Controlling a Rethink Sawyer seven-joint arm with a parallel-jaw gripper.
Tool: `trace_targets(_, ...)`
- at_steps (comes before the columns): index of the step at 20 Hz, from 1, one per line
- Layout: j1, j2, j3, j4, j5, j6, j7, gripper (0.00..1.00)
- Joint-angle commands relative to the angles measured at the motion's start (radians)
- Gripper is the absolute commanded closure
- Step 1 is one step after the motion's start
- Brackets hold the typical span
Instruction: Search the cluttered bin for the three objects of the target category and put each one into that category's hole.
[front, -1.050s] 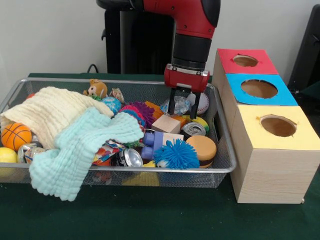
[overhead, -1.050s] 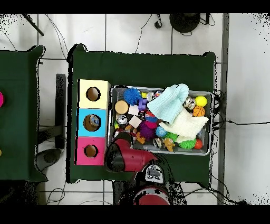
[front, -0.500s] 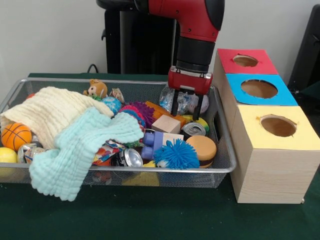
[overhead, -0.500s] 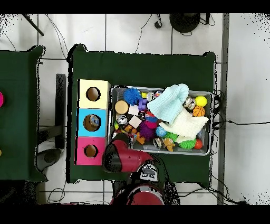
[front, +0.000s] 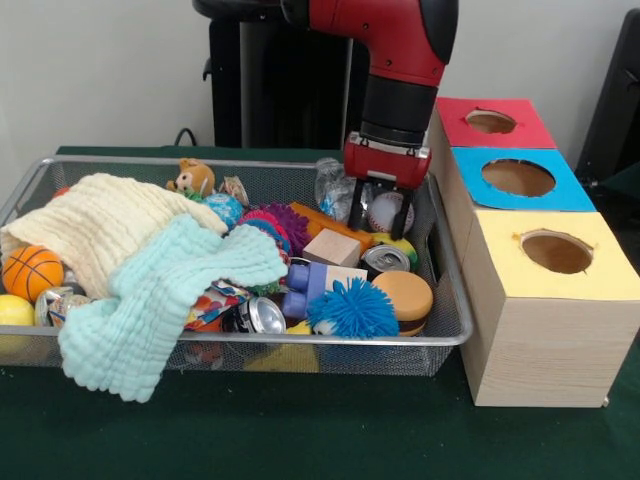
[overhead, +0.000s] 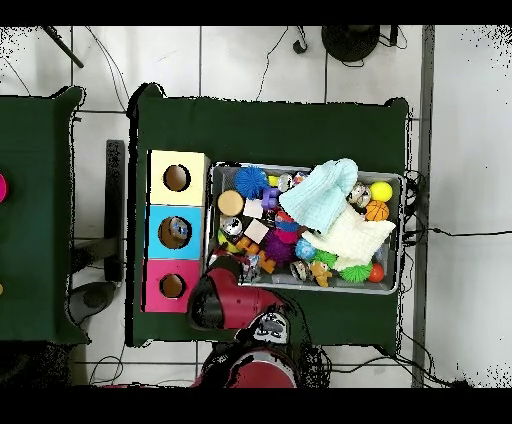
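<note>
Front view: the gripper (front: 379, 206) has stayed low in the clutter since a second ago and shifted toward the boxes, with a crumpled clear plastic bottle (front: 333, 186) beside its open fingers; nothing is gripped yet, so a grasp should come next. The bottle is squashed, translucent and shiny, sticking out on the side away from the boxes, with a baseball (front: 386, 211) just behind the fingers. Overhead view: the arm (overhead: 222, 300) covers the gripper and bottle at the bin (overhead: 390, 288) corner nearest the red box (overhead: 172, 287); grip not visible here.
</note>
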Motion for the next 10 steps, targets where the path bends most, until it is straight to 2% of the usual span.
trace_targets(1,0.01,0.091,0.006,0.03,0.061,-0.089,0.233,0.0)
trace_targets(5,0.023,0.079,-0.012,0.063,0.071,-0.094,0.237,0.0)
trace_targets(10,0.002,0.013,-0.003,0.093,0.048,-0.048,0.213,0.0)
